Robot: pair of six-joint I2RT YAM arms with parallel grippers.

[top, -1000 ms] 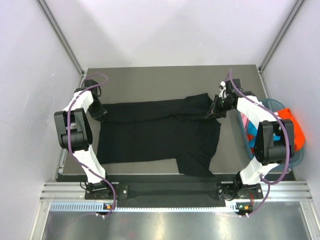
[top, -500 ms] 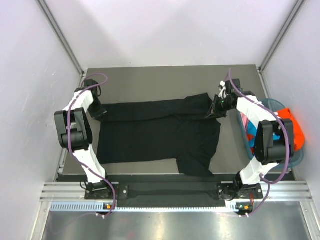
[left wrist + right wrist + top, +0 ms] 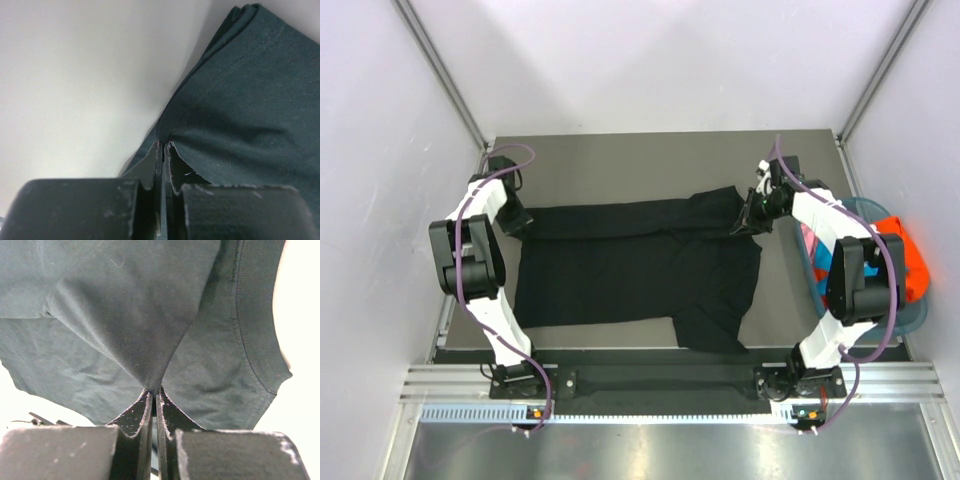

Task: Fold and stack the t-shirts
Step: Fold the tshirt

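Observation:
A black t-shirt (image 3: 630, 265) lies spread across the grey table, its far edge folded over toward the middle. My left gripper (image 3: 522, 226) is shut on the shirt's far left corner; the left wrist view shows the cloth (image 3: 240, 110) pinched between the closed fingertips (image 3: 164, 146). My right gripper (image 3: 744, 222) is shut on the shirt's far right corner; the right wrist view shows a peak of cloth (image 3: 150, 330) pinched in the tips (image 3: 153, 391). Orange, pink and teal shirts (image 3: 900, 255) sit bunched in the basket at the right.
A translucent blue-green basket (image 3: 917, 318) stands at the table's right edge beside the right arm. White walls with metal frame posts enclose the table. A metal rail runs along the near edge under the arm bases.
My right gripper has hardly moved with the shirt corner. The left gripper and the shirt look almost unchanged.

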